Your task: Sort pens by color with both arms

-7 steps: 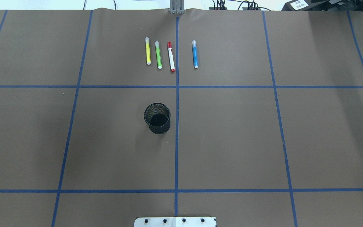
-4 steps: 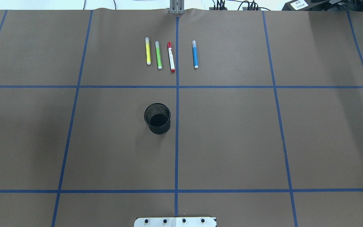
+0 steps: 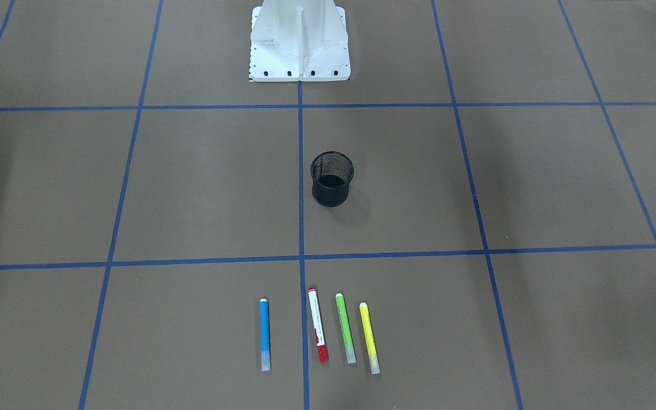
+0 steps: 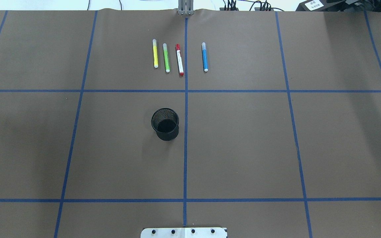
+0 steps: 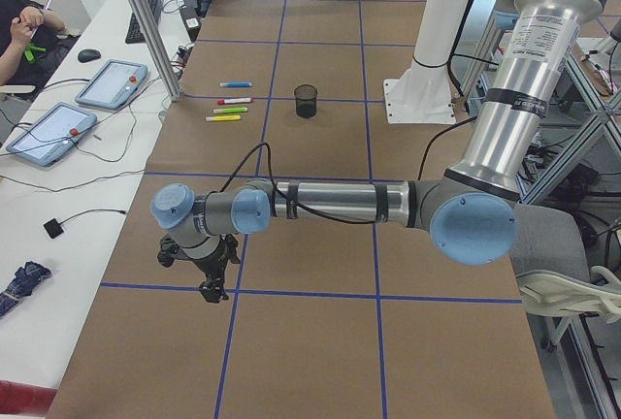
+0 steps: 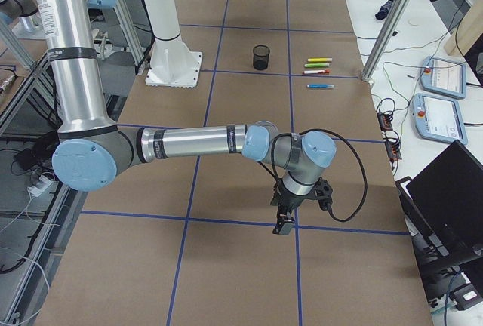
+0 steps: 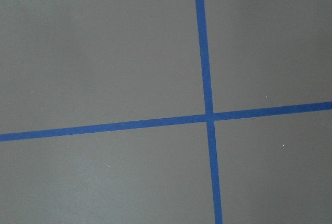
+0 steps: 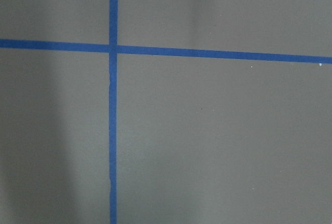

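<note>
- Left gripper shows only in the side view, too small to tell how its jaws stand.
- Right gripper, same story, jaws unreadable.
- Left arm runs off the top edge.
- Pedestal is cut by the top edge.
- Red pen: its print is too small to read.

Blue pen, red-and-white pen, green pen, yellow pen, black mesh cup.
</note>
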Controlling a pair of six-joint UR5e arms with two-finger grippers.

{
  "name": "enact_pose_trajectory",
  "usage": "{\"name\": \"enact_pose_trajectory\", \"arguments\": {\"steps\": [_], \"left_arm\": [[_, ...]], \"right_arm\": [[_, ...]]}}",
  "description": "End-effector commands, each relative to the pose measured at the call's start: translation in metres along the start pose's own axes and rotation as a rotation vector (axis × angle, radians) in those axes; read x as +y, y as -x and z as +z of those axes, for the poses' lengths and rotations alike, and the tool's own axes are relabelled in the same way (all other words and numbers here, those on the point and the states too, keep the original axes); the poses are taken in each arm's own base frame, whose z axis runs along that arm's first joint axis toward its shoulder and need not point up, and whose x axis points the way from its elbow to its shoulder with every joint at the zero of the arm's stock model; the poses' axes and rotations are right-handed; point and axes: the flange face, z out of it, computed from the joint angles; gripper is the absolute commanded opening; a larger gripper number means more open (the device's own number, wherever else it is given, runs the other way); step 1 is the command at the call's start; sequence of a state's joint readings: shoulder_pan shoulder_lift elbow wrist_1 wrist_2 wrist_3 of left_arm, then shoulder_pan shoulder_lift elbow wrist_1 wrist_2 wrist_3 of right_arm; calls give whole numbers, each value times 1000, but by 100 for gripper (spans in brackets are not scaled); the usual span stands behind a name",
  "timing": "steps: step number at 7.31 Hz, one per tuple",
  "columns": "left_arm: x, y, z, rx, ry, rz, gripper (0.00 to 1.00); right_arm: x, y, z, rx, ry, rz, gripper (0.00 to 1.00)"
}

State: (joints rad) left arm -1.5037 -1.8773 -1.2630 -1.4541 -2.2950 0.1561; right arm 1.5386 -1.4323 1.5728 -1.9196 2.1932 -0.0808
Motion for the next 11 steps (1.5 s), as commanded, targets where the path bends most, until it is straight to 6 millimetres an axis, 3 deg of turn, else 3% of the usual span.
{"name": "enact_pose_trajectory", "arguments": {"steps": [1,2,3,6,8,9,11], "left_arm": [[3,-13,-22,0,-16,-5,100],[13,-14,-38,4,-16,-28,100],[39,-6,-41,6,-26,-48,100],[79,4,-35,102,-55,-72,100],[89,0,-39,100,-62,-71,100],[102,7,-26,104,-51,-82,100],[108,5,-25,99,-51,-79,100]], "right_arm": [[4,9,0,-103,-10,12,100],[6,8,2,-108,-7,14,100],[7,8,3,-110,-5,15,100],[7,7,4,-108,-4,15,100],[7,7,4,-110,-3,16,100],[9,5,6,-110,-2,19,100],[10,3,5,-114,-5,22,100]]}}
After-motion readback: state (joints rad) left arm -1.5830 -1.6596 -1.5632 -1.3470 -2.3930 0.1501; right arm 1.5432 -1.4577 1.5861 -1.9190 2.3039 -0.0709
